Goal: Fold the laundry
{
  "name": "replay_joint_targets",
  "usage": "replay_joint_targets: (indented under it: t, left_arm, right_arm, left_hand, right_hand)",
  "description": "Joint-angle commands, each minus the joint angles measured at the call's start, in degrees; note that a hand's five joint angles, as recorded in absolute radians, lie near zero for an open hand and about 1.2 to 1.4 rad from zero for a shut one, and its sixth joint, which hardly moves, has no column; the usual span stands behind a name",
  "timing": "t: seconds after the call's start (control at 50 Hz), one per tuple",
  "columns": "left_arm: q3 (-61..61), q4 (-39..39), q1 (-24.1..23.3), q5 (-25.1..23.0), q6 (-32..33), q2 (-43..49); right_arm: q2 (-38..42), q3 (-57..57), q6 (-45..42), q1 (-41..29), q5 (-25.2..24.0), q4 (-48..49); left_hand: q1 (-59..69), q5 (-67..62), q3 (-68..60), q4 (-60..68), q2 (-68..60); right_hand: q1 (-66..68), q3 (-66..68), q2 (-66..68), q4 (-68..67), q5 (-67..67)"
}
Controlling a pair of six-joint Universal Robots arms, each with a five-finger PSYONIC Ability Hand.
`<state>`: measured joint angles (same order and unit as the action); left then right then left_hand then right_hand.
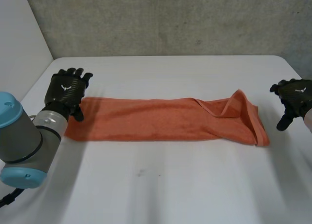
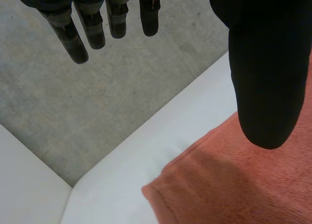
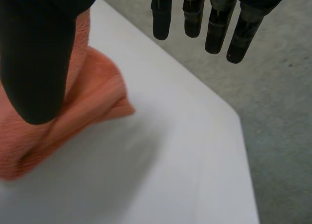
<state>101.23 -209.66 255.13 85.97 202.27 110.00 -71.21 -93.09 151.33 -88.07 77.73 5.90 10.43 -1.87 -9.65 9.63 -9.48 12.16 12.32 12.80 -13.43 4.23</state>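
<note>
One towel (image 1: 165,119): orange, nubby terry, folded into a long narrow strip. Laid flat across the middle of the table (image 1: 170,195), running lengthwise from near the left edge to near the right edge. Left end square and flat. Right end rumpled, with the top layer turned back in a raised triangular flap.

One table: white, smooth, with a rounded far-right corner.

Two hands, both black and matte.
- Left hand (image 1: 66,90): over the towel's left end, near the table's left edge. Fingers (image 2: 80,44) straight and slightly spread, thumb well apart from them, nothing pinched. Contact between thumb and towel: cannot tell.
- Right hand (image 1: 292,100): near the table's right edge, just beyond the towel's right end and apart from it. Fingers (image 3: 234,39) straight and side by side, thumb apart, nothing held.

One left arm (image 1: 29,136): grey with light-blue caps, over the near-left corner.

Surroundings: rough grey concrete wall (image 1: 170,19) behind the far edge, and a white panel (image 1: 19,34) beyond the left edge.
</note>
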Motion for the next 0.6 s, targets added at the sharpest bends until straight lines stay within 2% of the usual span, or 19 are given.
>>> replay_joint_targets:
  t: [0.02, 0.26, 0.3, 0.38, 0.52, 0.6]
  left_arm:
    - [-0.86, -0.14, 0.19, 0.07, -0.47, 1.01]
    - [0.11, 0.04, 0.54, 0.07, -0.65, 1.01]
    - [0.28, 0.04, 0.46, 0.16, -0.74, 1.01]
    - [0.55, 0.04, 0.02, 0.25, -1.18, 0.83]
    - [0.37, 0.04, 0.02, 1.30, -2.94, 0.48]
    - [-0.33, -0.05, 0.10, 1.83, -3.64, 0.66]
  right_arm:
    - [3.52, 4.22, 0.19, 0.97, -0.65, 3.06]
    - [2.57, -0.25, 9.07, 0.45, -0.82, 1.65]
    - [0.56, -3.05, 10.99, 0.36, -1.79, 1.39]
    - [-0.85, -6.13, 11.97, 0.36, -3.63, 1.91]
    - [-1.47, -7.11, 14.08, 0.10, -5.13, 4.73]
    - [-1.13, -2.12, 13.64, -4.72, -5.13, 5.61]
  left_hand:
    - [-0.43, 1.87, -0.35, 0.37, -0.52]
    - [-0.43, 1.87, -0.35, 0.37, -0.52]
    - [-0.43, 1.87, -0.35, 0.37, -0.52]
    - [-0.43, 1.87, -0.35, 0.37, -0.52]
    - [-0.21, 1.66, -0.57, 0.59, -0.73]
    - [-0.05, 1.49, -0.74, 0.75, -0.90]
  right_hand:
    - [-2.16, -2.32, -2.80, 3.43, -4.23]
    - [2.13, 1.97, 1.49, -0.86, 0.06]
    - [9.16, 9.00, 8.52, -7.89, 7.09]
    - [14.90, 14.74, 14.26, -13.62, 12.83]
    - [12.06, 11.89, 11.41, -10.78, 9.99]
    - [10.88, 10.72, 10.24, -9.60, 8.81]
